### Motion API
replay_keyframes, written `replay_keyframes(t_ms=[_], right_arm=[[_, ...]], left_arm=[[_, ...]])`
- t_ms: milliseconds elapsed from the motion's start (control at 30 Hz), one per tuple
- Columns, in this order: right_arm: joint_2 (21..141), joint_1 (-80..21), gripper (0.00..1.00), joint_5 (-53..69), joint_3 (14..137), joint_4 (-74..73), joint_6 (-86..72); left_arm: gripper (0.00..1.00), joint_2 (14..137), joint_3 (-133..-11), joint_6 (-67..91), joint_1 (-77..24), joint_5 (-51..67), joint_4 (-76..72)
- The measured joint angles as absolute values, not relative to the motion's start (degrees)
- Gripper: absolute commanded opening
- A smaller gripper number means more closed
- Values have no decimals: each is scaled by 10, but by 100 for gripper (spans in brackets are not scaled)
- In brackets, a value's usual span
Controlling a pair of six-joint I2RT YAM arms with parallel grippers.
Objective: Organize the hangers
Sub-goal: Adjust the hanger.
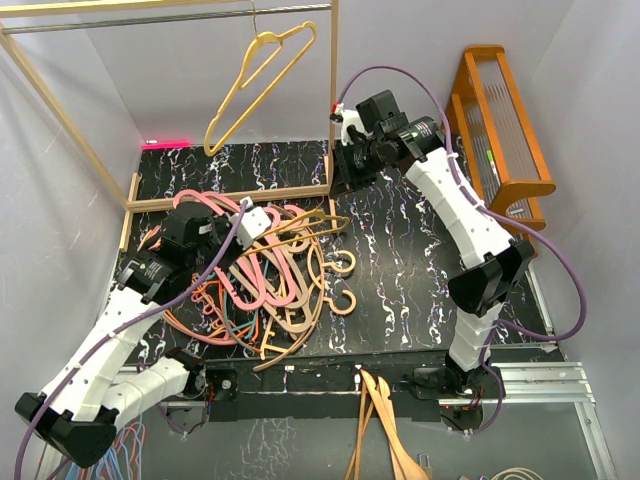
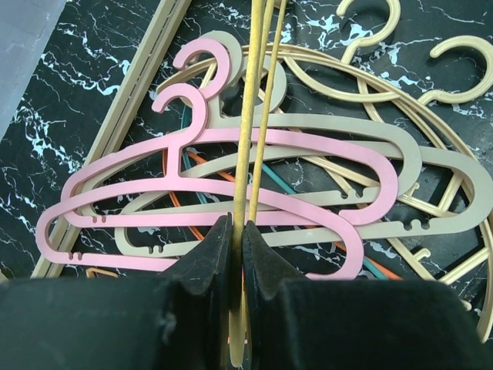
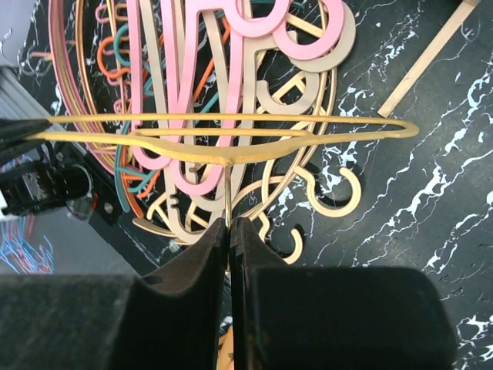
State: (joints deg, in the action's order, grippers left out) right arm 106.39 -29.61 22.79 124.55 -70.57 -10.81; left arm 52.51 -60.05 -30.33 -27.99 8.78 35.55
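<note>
Yellow hanger sits pinched at two places: the right gripper is closed tight on its thin hook stem, and the left gripper is clamped on one tip where its two bars meet. It stretches between them over the heap of pink, tan, orange and teal hangers on the marbled table, beside the wooden rack, whose rail carries a second yellow hanger.

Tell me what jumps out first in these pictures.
A tangled pile of pink, tan and orange hangers covers the left half of the table. A lone yellow hanger hangs from the rail behind it. In the wrist views, the left gripper and right gripper are each shut on a slim yellow hanger.
</note>
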Motion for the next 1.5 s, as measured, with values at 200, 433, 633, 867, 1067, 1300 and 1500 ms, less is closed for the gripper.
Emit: replay_keyframes(t_ms=[200,433,633,867,1067,1300,1500], right_arm=[[1029,-294,8,277,1170,-661,3],[777,-294,8,352,882,-505,315],[755,-290,96,468,913,-513,557],[768,-284,98,499,878,-399,582],[758,-242,98,500,869,-273,471],[758,-197,99,481,872,-208,363],[736,-183,98,449,834,-190,314]], left_arm=[[0,494,-571,-328,-280,114,352],[0,484,-571,-345,-281,173,357],[0,489,-584,-295,-283,184,366],[0,450,-602,-168,-282,102,418],[0,339,-637,-65,-282,48,454],[0,386,-717,1,-282,27,442],[0,453,-743,15,-282,20,356]])
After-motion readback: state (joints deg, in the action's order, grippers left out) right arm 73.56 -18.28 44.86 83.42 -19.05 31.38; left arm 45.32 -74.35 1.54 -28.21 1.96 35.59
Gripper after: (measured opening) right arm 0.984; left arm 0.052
